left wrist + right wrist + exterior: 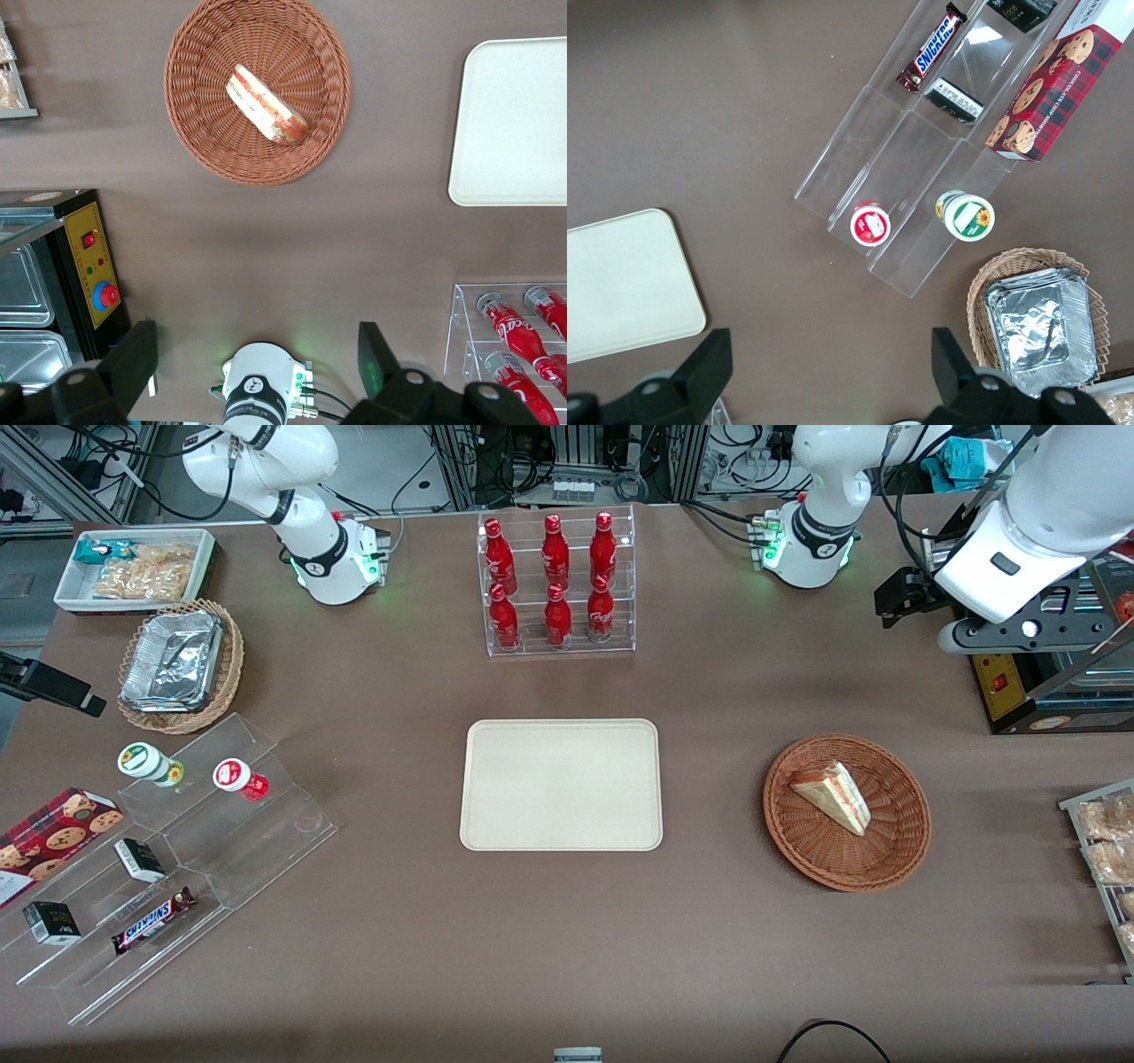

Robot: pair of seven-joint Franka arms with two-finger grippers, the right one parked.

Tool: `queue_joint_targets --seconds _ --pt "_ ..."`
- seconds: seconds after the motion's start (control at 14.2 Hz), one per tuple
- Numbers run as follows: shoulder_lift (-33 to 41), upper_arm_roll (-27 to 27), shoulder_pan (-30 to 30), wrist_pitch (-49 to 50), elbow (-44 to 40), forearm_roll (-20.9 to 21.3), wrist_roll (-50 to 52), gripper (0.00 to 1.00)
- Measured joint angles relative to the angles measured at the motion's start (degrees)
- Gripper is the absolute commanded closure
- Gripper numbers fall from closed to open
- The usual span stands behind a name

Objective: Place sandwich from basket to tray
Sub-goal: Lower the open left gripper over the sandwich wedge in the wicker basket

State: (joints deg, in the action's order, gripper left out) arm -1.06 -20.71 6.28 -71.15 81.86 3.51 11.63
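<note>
sandwich [833, 797] in basket [895, 850], tray [561, 785] bare, end effector [257, 363] open above table

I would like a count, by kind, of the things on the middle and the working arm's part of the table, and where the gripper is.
Red bottles in the clear rack: 6
Tray: 1
Basket: 1
Sandwich, in the basket: 1
Total: 9
The gripper hangs high above the table with its jaws open, holding nothing.
</note>
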Motion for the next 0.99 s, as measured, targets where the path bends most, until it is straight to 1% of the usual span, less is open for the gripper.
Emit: queue_joint_targets --seconds 0.35,0.49,0.64,0.85,0.99 --pt "-0.34 0.46 0.07 -0.05 1.53 0.03 -0.05 0.00" --pt "-1.46 3.00 0.13 -2.01 4.94 0.01 -0.08 0.00" --pt "-3.07 5.45 0.53 -8.95 10.86 0.01 0.73 0.00" --pt "-4.64 6.29 0.77 -23.97 23.87 0.02 11.54 0.00" --pt "-4.91 7.19 0.75 -34.07 32.29 0.02 14.68 0.00"
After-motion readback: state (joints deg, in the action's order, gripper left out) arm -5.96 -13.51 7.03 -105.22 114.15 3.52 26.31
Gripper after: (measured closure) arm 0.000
